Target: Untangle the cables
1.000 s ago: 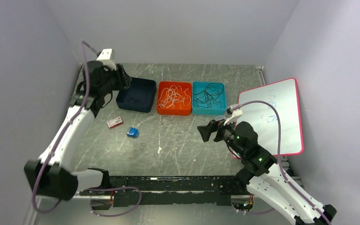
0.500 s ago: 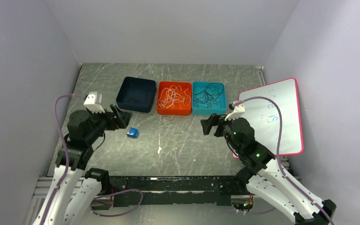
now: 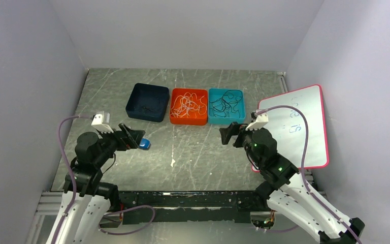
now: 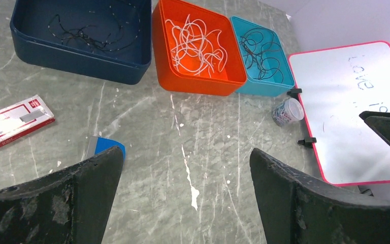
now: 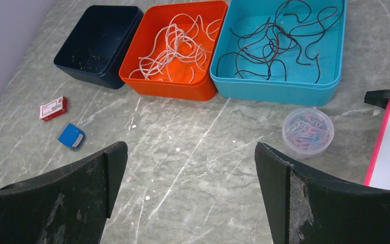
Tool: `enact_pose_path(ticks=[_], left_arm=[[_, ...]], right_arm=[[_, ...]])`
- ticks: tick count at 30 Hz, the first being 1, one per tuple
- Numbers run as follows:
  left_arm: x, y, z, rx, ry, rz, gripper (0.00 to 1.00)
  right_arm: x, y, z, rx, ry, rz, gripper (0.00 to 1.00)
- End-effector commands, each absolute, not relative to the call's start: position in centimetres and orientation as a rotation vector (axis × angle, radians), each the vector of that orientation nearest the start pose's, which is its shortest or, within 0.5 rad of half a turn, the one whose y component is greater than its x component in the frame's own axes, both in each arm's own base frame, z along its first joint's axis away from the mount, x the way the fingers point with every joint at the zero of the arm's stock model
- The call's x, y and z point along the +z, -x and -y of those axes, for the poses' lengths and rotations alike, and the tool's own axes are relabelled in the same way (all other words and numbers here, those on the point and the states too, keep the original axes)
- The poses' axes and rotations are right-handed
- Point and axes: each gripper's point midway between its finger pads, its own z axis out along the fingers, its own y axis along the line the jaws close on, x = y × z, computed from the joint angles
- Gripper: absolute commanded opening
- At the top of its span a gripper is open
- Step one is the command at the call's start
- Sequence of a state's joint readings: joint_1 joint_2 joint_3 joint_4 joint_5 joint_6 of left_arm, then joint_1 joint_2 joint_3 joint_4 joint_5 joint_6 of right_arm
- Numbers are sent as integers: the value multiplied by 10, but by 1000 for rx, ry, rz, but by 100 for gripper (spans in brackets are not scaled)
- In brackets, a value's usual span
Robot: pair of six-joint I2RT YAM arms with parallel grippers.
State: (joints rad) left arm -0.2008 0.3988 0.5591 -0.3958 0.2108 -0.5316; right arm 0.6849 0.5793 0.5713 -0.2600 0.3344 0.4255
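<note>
White cables [image 3: 188,105] lie curled in the orange tray [image 3: 188,120]; they also show in the left wrist view [image 4: 198,43] and right wrist view [image 5: 175,48]. Dark cables [image 3: 225,104] lie in the teal tray [image 3: 226,121], also in the right wrist view [image 5: 277,48]. A few dark cables [image 4: 89,38] lie in the navy tray [image 3: 147,114]. My left gripper [image 3: 133,137] is open and empty, raised over the table's left side. My right gripper [image 3: 228,135] is open and empty, in front of the teal tray.
A small blue object [image 3: 143,144] lies by my left gripper. A red and white packet [image 4: 12,121] lies left of it. A clear tub of paper clips [image 5: 307,131] stands by the pink-edged whiteboard [image 3: 297,124] at the right.
My left arm has swung back from the navy tray toward the near left and come down a little, its gripper now beside the blue object. My right gripper has moved slightly up toward the teal tray.
</note>
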Motion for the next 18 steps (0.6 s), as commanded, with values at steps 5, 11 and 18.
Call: enact_pose_path(ticks=[5, 11, 18], left_arm=[[226, -220, 104, -733, 161, -1785, 99], [227, -222, 96, -689, 183, -1767, 100], [229, -224, 92, -657, 181, -1753, 99]], right_arm=[[230, -243, -137, 449, -19, -1811, 100], [243, -243, -141, 480, 5, -1763, 100], [250, -245, -146, 478, 42, -1759, 100]])
